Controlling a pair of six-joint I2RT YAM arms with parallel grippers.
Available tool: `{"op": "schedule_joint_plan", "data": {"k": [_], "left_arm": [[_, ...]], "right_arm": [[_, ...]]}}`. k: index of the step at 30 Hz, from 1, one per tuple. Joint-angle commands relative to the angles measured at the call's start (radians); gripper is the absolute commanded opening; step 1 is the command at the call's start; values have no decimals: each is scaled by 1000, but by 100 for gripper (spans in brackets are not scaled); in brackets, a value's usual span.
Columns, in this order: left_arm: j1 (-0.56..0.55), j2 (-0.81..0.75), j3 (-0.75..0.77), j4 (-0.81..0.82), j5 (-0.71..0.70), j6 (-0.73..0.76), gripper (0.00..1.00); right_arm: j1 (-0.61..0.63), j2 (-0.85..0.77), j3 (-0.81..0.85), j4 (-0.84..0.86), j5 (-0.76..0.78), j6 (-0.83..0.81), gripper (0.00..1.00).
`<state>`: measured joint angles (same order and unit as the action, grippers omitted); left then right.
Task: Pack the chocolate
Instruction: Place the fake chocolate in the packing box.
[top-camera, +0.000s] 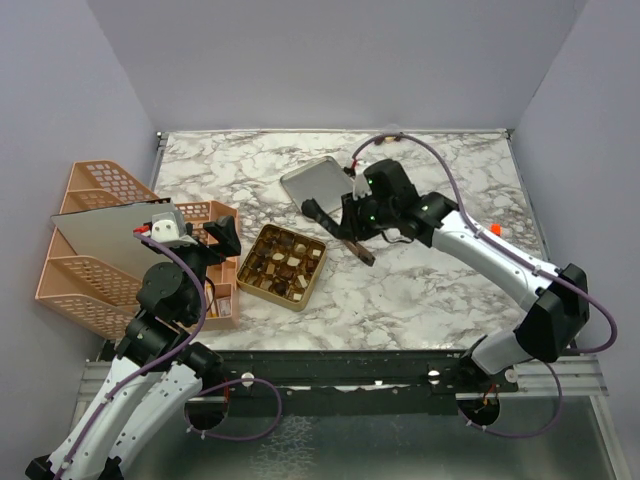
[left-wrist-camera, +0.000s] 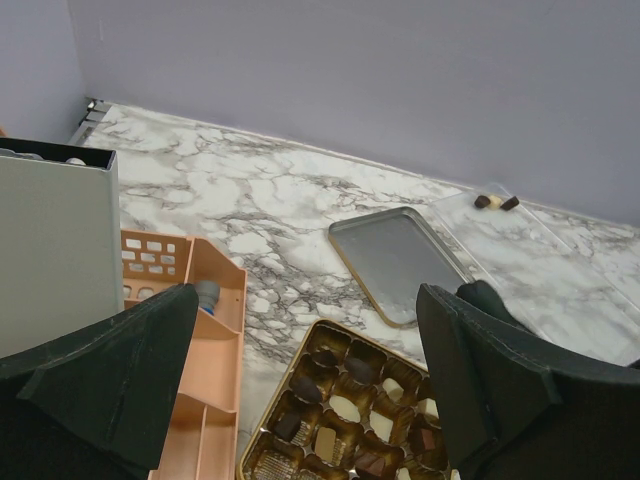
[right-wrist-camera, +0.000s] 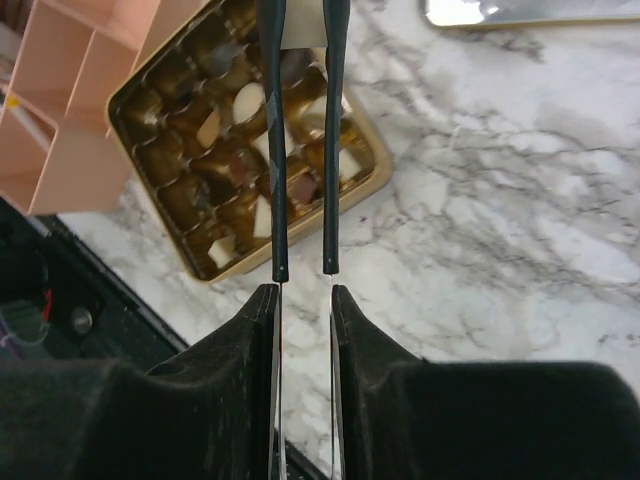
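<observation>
Your right gripper is clamped on a pair of thin dark tweezers. The black fingers press on the outside of both blades, and there's a gap left between the blades. In the wrist view the tweezers reach out over the golden-brown square tray with a grid of compartments. Something pale sits between the blades at the top edge of that view, but you can't tell if it's pinched or just lying in the tray below.

Most of the small dark brown, light brown and cream-white chocolate pieces are in the tray's compartments. A couple of loose pieces lie way out at 1 o'clock from the tray, near the back wall.

The flat grey metal lid with a gold rim is also at 1 o'clock, near the tray but not touching it.

Your left gripper hangs at the tray's 9 o'clock with its fingers spread wide and nothing between them. It's over the peach plastic desk organizer.
</observation>
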<state>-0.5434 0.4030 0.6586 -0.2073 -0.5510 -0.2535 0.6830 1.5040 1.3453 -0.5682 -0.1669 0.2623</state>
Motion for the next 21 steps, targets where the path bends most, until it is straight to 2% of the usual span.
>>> {"op": "schedule_joint_plan", "data": {"k": [1,9,21], "left_arm": [[0,-11,-8,10,-23,2,99],[0,-12,-7,9,-28,0,99],[2,-41,-14,15,-53,-1,99]], "right_arm": [[102,-30,-40,40,-4,65,26],[262,10,-52,40,25,68,27],[343,132,16,33,2,55,28]]}}
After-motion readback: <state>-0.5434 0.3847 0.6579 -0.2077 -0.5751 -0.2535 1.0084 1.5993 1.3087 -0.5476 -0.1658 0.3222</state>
